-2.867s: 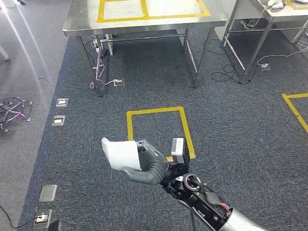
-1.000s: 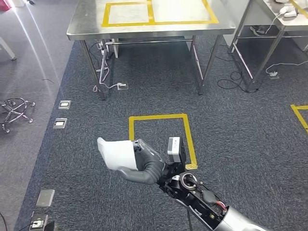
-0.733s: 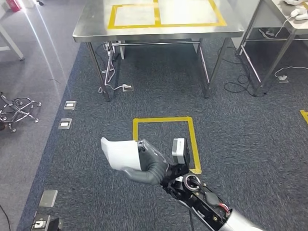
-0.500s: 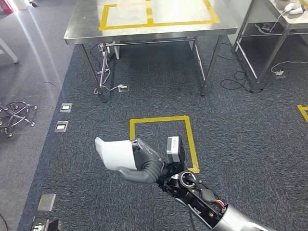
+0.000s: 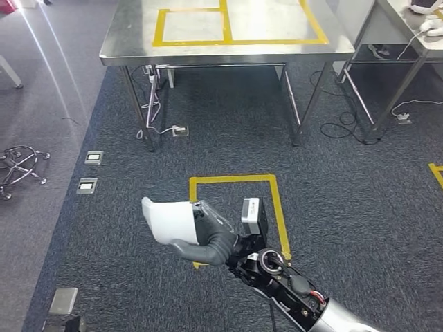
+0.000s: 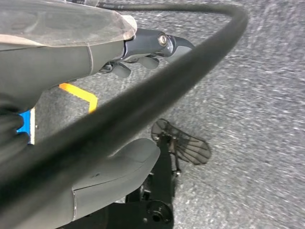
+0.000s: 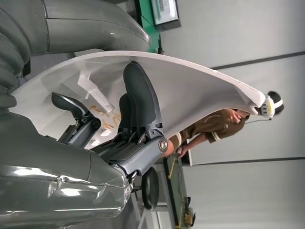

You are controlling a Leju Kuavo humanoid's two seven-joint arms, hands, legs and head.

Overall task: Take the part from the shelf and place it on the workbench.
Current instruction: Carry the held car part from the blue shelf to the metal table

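Note:
My right hand (image 5: 215, 239) holds the white curved part (image 5: 167, 220) out in front of me above the carpet, fingers wrapped around its rear end. From the right wrist camera the part (image 7: 194, 88) is a thin white shell with my dark fingers (image 7: 141, 93) pressed against its inner side. The steel workbench (image 5: 131, 43), marked with yellow tape rectangles, stands ahead at the top of the head view, some way beyond the part. My left hand (image 6: 72, 59) hangs over the carpet with nothing in it, thumb and fingers apart, a black cable crossing in front.
A yellow tape square (image 5: 235, 180) marks the carpet between me and the workbench. A second steel table (image 5: 402, 24) stands at the right, with cables on the floor beneath it. Floor sockets (image 5: 94, 158) and a chair base (image 5: 21, 162) lie left. A person (image 7: 216, 126) stands in the background.
The whole view has swayed and shifted, so the camera moved; the workbench and floor square sit slightly nearer. My right hand holds the white part the same way throughout.

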